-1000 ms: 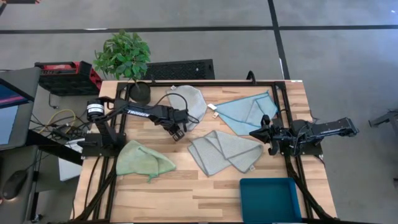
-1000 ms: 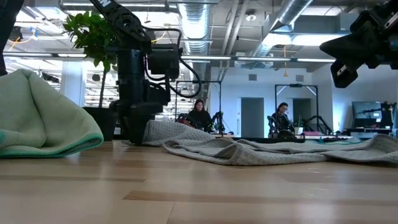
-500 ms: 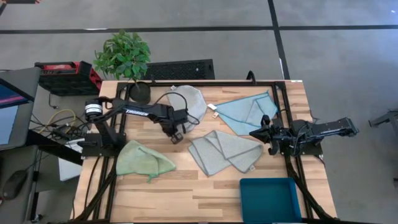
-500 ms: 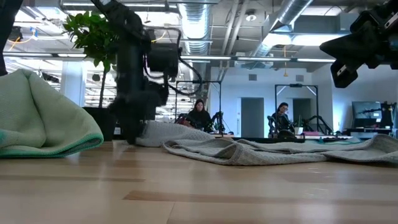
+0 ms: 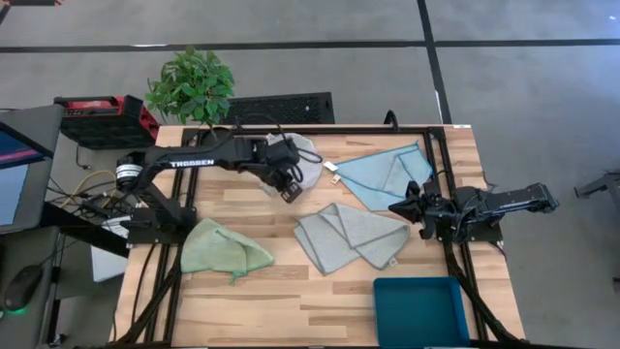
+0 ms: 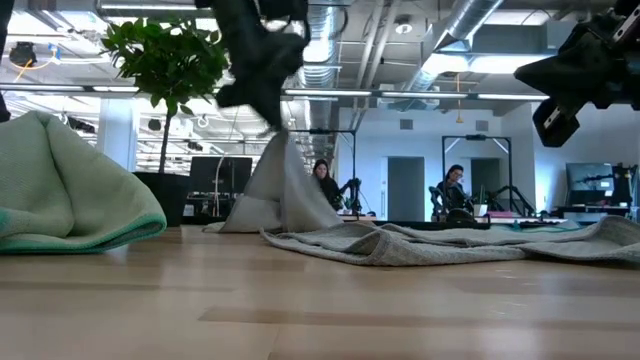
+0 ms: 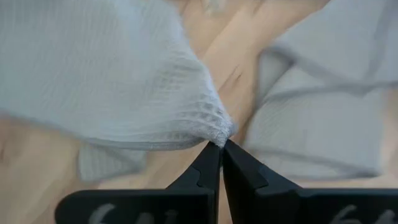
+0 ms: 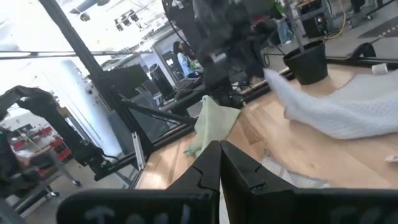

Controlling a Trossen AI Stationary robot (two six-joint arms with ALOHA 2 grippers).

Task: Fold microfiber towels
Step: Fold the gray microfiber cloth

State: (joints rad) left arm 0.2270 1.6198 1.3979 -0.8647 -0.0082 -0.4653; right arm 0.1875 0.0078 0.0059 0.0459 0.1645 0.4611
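One corner of the thin grey microfiber towel is pinched between the closed fingers of the left gripper, the cloth hanging below it in a tent. So slight a pinch could slip, dropping the towel bunched. Right gripper, fingers together and empty, waits beside the light blue towel.

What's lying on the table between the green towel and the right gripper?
In the high view, a grey towel lies loosely folded over itself between the green towel and the right gripper, which waits shut at the table's right side. Otherwise that stretch is bare wood.
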